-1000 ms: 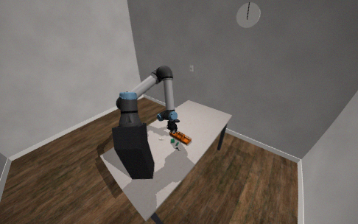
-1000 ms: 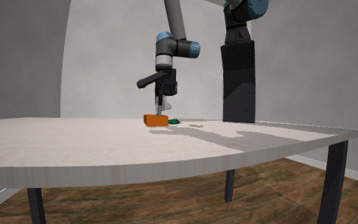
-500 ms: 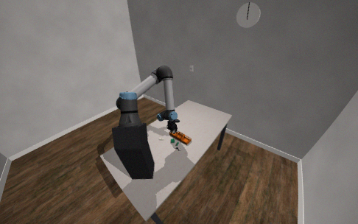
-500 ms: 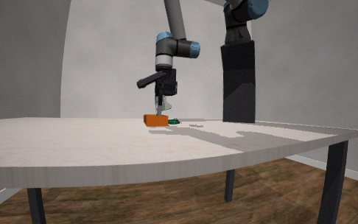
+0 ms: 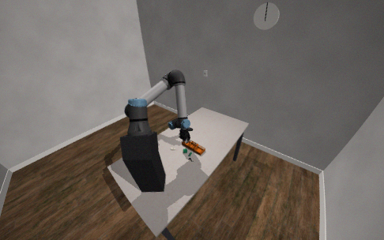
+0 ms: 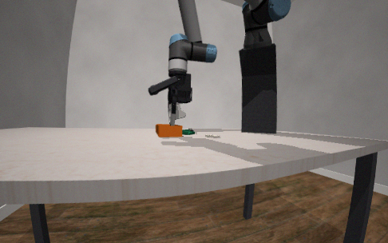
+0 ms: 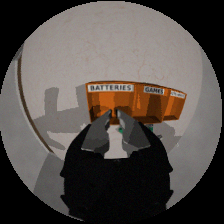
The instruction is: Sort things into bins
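The gripper is pointing down at the orange bin unit, with its fingertips drawn nearly together. The claw is standing closed, and no item is showing between its tips. In the wrist view the tips are overlapping the near part of the BATTERIES compartment; in the exterior view they are reaching down to about the rim. Whether they are touching a wall or dipping inside is staying hidden.

The bin unit is sitting upright on the table, its compartments running in a row. The BATTERIES label is marking the one at the gripper's end, the GAMES label is marking the middle, and the third label is showing too small to read.

The task's loose things are lying outside the bin unit, on the side toward the black pedestal. A green item is resting near the unit's long wall, a smaller green item is lying beside it, and a small dark item is lying farther out. Pale items are lying apart from these. What is inside the compartments is staying unclear.

The table edges are running well apart from the bin unit. Open room is extending beyond its far long side, while the loose items are narrowing the space on the pedestal side.

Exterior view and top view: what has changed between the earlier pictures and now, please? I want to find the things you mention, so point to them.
Nothing has visibly changed. The hand (image 5: 186, 140) (image 6: 172, 124) (image 7: 113, 109) is at the same place over the orange bins (image 5: 201, 151) (image 6: 169, 131) (image 7: 135, 106). The bins and the small pale things (image 5: 173, 148) (image 6: 212, 136) on the table also stayed where they were.
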